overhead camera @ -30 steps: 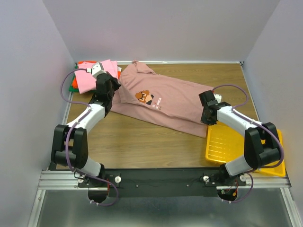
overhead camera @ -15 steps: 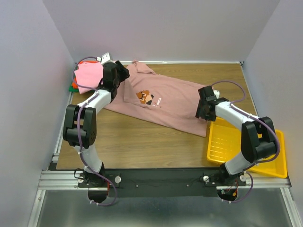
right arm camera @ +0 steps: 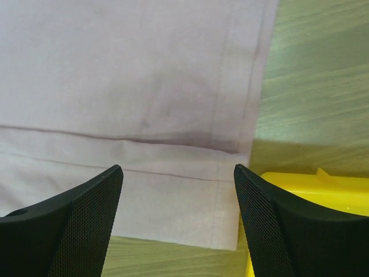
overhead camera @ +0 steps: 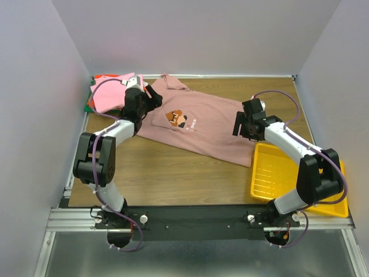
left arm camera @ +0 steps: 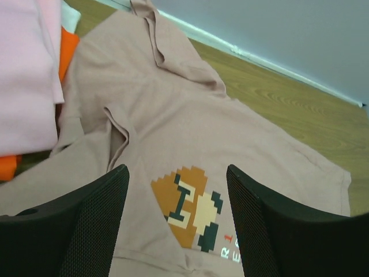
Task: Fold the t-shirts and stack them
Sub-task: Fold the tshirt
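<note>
While the mauve tee [overhead camera: 210, 128] is lying spread out on the table [overhead camera: 173, 167], the left gripper [overhead camera: 151, 99] is hovering over its collar end, jaws spread and empty. The right gripper [overhead camera: 239, 126] is hovering over its hem, jaws likewise apart, gripping nothing. Folded tees [overhead camera: 106, 95] are sitting against its collar end, and the tray [overhead camera: 277, 173] is lying just beside its hem.

A: Spread tee [overhead camera: 210, 130], colour?
B: Dusty mauve-pink, plain. Chest print [left arm camera: 189, 210] is pixel blocks in brown-orange, cream and dark green-black. The text [left arm camera: 230, 254] beside it is white with one red character.
A: Corner stack?
B: Bright pink tee [overhead camera: 109, 95] on top. Orange-red tee [overhead camera: 104, 78] and green tee [overhead camera: 89, 107] show at the edges.
A: Rest?
B: Tray [overhead camera: 288, 173] is yellow with a ribbed grid. Worktop [overhead camera: 173, 173] is brown wood grain. Left fingers [left arm camera: 86, 231] and right fingers [right arm camera: 69, 231] are black with a fine mesh texture.
</note>
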`<action>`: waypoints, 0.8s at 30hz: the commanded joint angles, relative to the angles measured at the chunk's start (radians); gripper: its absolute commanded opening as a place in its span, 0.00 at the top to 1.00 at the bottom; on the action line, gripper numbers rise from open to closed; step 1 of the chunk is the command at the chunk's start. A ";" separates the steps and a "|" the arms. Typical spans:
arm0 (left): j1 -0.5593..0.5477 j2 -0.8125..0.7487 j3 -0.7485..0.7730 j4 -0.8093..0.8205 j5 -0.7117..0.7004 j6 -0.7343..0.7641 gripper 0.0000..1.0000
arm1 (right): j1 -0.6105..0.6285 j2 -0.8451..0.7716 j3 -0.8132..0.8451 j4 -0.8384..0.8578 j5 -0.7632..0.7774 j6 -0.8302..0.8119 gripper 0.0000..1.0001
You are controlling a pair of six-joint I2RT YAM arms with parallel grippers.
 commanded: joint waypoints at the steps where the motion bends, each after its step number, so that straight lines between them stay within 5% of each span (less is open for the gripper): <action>1: -0.010 -0.036 -0.102 0.096 0.094 0.020 0.24 | 0.069 -0.006 0.007 0.059 -0.052 -0.030 0.16; 11: -0.020 0.016 -0.273 0.310 0.153 -0.014 0.26 | 0.285 0.143 0.064 0.188 -0.099 0.000 0.15; 24: -0.022 0.048 -0.348 0.337 0.127 -0.031 0.26 | 0.336 0.306 0.035 0.292 -0.106 0.026 0.15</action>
